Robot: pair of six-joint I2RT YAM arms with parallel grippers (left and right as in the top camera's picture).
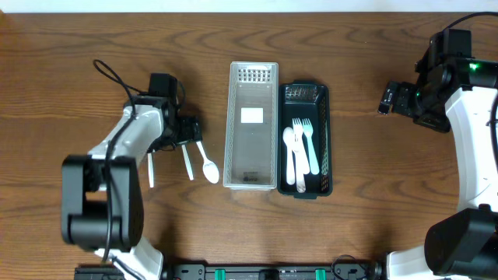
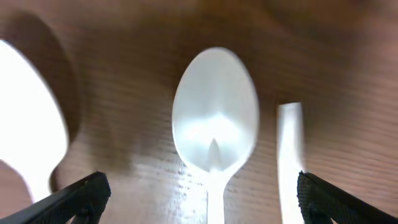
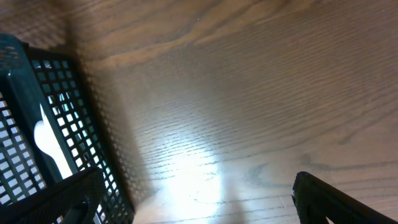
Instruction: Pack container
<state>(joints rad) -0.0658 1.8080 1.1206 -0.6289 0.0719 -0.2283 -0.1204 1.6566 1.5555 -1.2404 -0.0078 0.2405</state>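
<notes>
Hovering low over the brown wooden tabletop (image 1: 93,39), left gripper (image 2: 200,185) is spread wide and empty, straddling a white plastic spoon (image 2: 214,118), evidently centred for a pick. Dark green slotted plastic container (image 1: 324,132), well apart, holds white cutlery (image 1: 299,152). Right gripper (image 3: 196,182): spread, empty, parked aside.

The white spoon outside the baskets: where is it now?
Overhead view, left side: the spoon lies just left of the grey basket, beside the left gripper.
</notes>
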